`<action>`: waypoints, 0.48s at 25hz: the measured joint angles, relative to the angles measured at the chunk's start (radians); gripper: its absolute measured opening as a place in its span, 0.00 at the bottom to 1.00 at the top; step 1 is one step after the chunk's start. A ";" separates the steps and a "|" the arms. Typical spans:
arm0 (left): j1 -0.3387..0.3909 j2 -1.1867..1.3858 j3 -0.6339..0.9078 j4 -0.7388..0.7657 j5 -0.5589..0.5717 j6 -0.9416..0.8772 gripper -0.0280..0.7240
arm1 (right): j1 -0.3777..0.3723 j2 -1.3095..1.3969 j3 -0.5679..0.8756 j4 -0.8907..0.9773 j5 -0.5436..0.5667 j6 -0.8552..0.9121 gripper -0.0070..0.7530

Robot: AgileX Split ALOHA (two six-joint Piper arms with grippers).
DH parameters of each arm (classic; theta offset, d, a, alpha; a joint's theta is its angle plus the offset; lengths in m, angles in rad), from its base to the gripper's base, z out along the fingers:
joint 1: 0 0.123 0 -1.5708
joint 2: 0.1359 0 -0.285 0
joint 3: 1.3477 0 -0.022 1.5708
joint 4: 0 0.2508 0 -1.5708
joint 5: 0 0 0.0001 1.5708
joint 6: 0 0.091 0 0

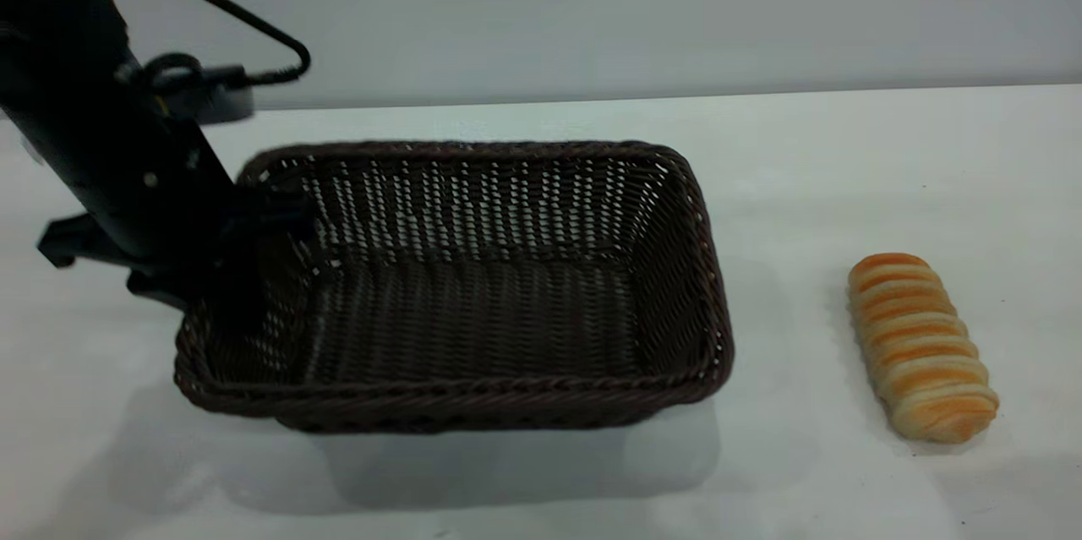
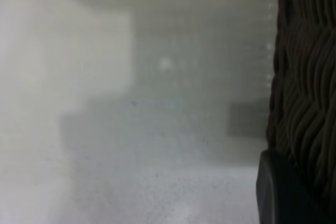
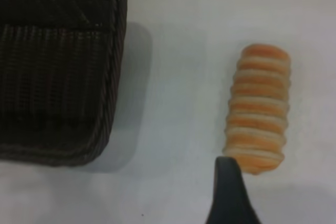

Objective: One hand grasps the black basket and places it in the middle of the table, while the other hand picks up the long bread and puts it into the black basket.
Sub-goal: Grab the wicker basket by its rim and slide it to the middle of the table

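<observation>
Gripping the black basket at its left rim, left gripper; long bread lies apart on the table; right gripper's state unclear.

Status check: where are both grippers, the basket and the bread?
Left gripper on dark woven wicker basket left rim. Right gripper beside striped oblong bread, still on white table. Nothing blocking.

A plain pale grey wall stands behind, evenly lit.
</observation>
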 joint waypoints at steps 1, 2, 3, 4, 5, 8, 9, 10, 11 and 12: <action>-0.002 0.011 0.000 -0.010 0.000 0.011 0.24 | 0.000 0.020 0.000 0.013 -0.010 -0.007 0.66; -0.004 0.023 0.000 -0.022 -0.001 0.018 0.24 | 0.000 0.044 0.000 0.022 -0.024 -0.016 0.66; -0.005 0.029 -0.001 -0.024 -0.002 0.021 0.24 | 0.000 0.067 0.000 0.033 -0.040 -0.023 0.66; -0.005 0.033 -0.004 -0.025 -0.005 0.024 0.24 | 0.000 0.086 0.000 0.041 -0.054 -0.026 0.66; -0.005 0.033 -0.006 -0.025 -0.004 0.025 0.24 | 0.000 0.109 0.000 0.045 -0.066 -0.028 0.66; -0.005 0.036 -0.008 -0.025 -0.002 0.027 0.24 | 0.000 0.168 -0.001 0.053 -0.103 -0.036 0.66; -0.005 0.036 -0.009 -0.025 0.000 0.032 0.24 | 0.000 0.187 -0.002 0.055 -0.114 -0.043 0.66; -0.005 0.036 -0.009 -0.027 0.003 0.040 0.25 | 0.000 0.205 -0.003 0.056 -0.126 -0.050 0.66; -0.005 0.036 -0.009 -0.027 0.006 0.057 0.27 | 0.000 0.219 -0.004 0.057 -0.137 -0.053 0.66; -0.005 0.037 -0.010 -0.027 0.015 0.073 0.32 | 0.000 0.235 -0.006 0.058 -0.147 -0.056 0.66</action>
